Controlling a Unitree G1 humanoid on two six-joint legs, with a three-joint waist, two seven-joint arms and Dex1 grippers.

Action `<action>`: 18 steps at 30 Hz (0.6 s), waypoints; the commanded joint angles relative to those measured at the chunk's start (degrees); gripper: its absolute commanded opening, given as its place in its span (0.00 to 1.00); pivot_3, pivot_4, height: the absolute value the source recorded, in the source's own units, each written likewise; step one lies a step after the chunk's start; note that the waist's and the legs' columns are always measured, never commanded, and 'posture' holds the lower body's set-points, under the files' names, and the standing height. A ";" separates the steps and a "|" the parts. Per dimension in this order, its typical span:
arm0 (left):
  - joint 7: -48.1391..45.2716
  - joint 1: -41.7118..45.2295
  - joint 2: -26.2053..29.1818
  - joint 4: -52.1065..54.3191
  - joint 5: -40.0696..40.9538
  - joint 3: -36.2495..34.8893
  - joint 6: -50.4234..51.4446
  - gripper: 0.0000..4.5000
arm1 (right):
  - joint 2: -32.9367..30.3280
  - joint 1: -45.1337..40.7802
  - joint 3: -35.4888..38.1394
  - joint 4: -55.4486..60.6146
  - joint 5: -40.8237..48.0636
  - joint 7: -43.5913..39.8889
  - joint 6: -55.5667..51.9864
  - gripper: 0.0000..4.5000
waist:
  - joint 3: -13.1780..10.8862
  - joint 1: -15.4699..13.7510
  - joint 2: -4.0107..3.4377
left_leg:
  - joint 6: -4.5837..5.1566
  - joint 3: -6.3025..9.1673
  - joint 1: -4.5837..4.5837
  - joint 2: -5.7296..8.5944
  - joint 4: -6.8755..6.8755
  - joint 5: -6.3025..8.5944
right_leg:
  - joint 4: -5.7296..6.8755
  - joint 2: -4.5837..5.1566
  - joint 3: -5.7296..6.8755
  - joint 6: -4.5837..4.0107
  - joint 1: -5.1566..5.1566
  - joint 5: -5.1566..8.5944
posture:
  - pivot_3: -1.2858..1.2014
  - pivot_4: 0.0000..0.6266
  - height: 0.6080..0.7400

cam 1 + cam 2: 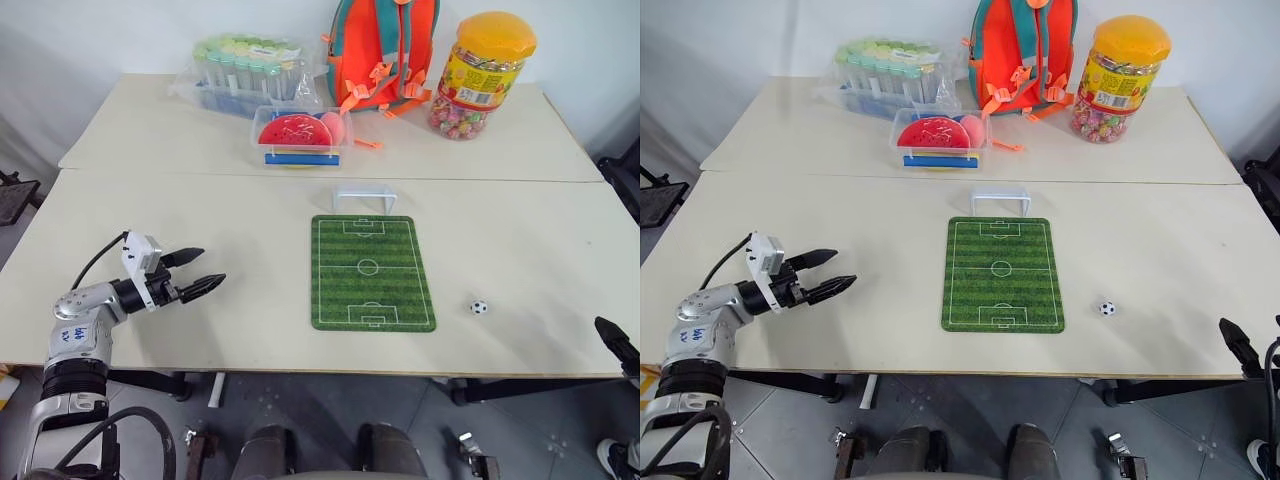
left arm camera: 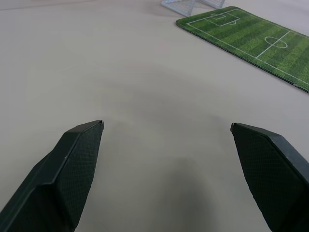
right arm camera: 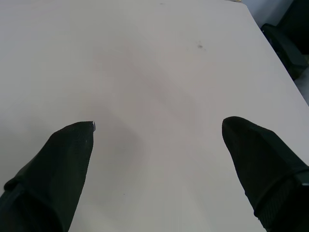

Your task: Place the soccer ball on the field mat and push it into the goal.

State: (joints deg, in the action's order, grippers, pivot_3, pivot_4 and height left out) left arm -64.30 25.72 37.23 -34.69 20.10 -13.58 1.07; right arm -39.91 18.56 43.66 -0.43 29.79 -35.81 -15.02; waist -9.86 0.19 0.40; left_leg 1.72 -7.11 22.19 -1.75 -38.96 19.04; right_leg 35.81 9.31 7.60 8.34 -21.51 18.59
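The soccer ball (image 1: pixel 479 307), tiny and white with black patches, lies on the bare table just right of the field mat (image 1: pixel 371 272). This green striped mat with white pitch lines is flat at the table's middle. The goal (image 1: pixel 364 197), a low white frame, stands at the mat's far end. My left gripper (image 1: pixel 213 267) hovers open over the left part of the table, pointing toward the mat (image 2: pixel 251 38), with nothing between its fingers. At the table's front right edge my right gripper (image 3: pixel 158 124) is open and empty over bare tabletop, well right of the ball.
On the rear table stand a bag of capped tubes (image 1: pixel 245 65), a clear box with red and pink items (image 1: pixel 298 135), an orange backpack (image 1: pixel 385 50) and a yellow-lidded candy jar (image 1: pixel 478 75). A seam (image 1: pixel 200 172) runs between the two tables.
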 commanded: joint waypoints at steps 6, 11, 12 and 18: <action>0.69 0.78 1.81 1.58 0.52 -0.28 5.02 1.00 | 0.17 1.61 3.55 3.81 1.64 0.17 -0.76 0.99 | 0.00 0.01 0.00 | 0.00 0.00 0.00 0.00 0.00 0.00 | 0.01 0.00 0.00 0.00 0.00 0.00 | 0.52 0.24 1.00; 0.86 1.08 1.46 2.91 -0.05 0.34 4.46 1.00 | -0.25 2.09 4.19 8.63 3.28 1.27 -4.18 0.99 | 0.00 -0.05 0.00 | 0.00 0.00 0.00 0.00 0.00 0.00 | 0.01 0.00 0.00 0.00 0.00 0.00 | 0.52 0.24 1.00; 0.85 1.13 1.28 3.24 -0.14 0.54 4.25 1.00 | -0.38 2.04 4.22 9.69 3.69 1.38 -5.08 0.99 | 0.00 -0.04 0.00 | 0.00 0.01 0.00 -0.01 0.00 0.00 | 0.01 0.00 0.00 0.00 0.00 0.00 | 0.52 0.24 1.00; -1.86 3.56 -1.13 4.50 1.77 2.33 4.05 1.00 | -2.99 1.57 -1.12 20.54 6.09 -0.98 -11.68 0.99 | 0.00 -0.09 0.00 | 0.00 0.02 0.00 -0.01 -0.02 0.00 | 0.02 0.00 -0.01 0.00 0.00 0.00 | 0.52 0.24 1.00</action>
State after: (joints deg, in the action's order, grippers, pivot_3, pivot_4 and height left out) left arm -64.08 27.54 36.60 -32.55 19.82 -11.50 4.16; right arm -40.99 20.46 44.09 15.52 34.48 -34.95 -25.45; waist -9.86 0.10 0.40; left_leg 1.73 -7.09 22.20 -1.75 -38.99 19.04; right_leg 35.84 9.32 7.60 8.34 -21.51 18.59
